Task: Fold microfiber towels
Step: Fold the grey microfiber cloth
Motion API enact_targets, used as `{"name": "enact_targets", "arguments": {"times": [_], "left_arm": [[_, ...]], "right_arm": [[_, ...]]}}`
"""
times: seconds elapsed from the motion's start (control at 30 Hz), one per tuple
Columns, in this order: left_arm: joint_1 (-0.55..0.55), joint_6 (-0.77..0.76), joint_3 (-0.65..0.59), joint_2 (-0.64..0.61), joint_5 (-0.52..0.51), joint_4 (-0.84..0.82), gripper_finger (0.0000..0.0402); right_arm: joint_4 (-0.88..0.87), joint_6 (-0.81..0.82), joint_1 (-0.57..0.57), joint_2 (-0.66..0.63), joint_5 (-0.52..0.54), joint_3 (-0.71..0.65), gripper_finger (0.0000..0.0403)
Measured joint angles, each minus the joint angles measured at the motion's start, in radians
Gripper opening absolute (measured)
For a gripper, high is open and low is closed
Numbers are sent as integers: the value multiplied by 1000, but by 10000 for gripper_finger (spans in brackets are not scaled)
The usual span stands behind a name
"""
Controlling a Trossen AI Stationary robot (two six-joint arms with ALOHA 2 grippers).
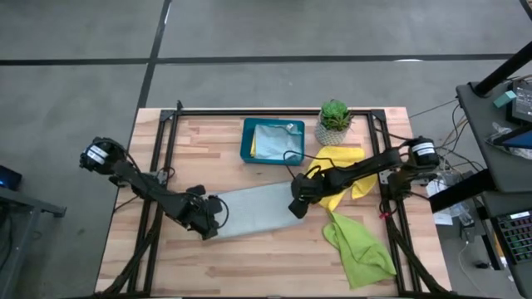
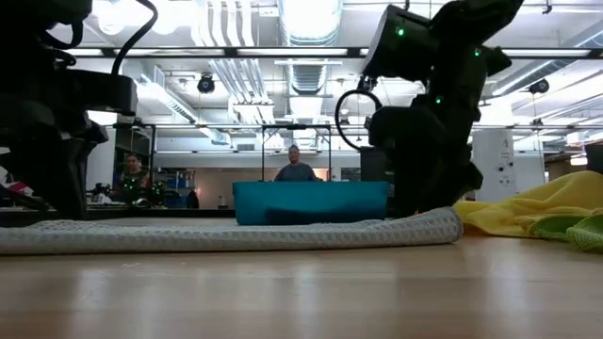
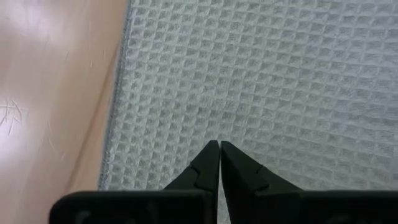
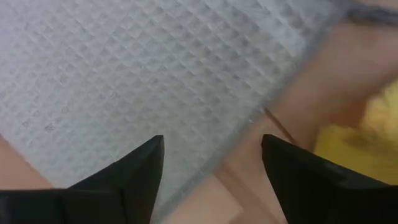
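Pale grey towel [image 1: 253,209] is pinned flat on the bench [image 1: 274,266] by the closed left tool [image 3: 219,147] (empty); right tool [image 4: 211,149], spread wide, holds nothing.

Bright overhead lights; right wrist view blurred

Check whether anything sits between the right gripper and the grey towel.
Nothing visible does. The right gripper hangs open directly over the grey towel at its edge nearest the yellow towel, which lies off to the side. The left gripper is shut at the opposite end.
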Motion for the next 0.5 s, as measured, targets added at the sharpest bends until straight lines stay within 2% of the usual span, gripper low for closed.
{"name": "enact_targets", "arguments": {"times": [0.27, 0.5], "left_arm": [[0, -1, 0, 0, -10, 9, 1], [0, 0, 3, 4, -12, 16, 1]], "right_arm": [[126, -39, -8, 30, -9, 1, 236], [224, -41, -6, 56, -3, -2, 165]]}}
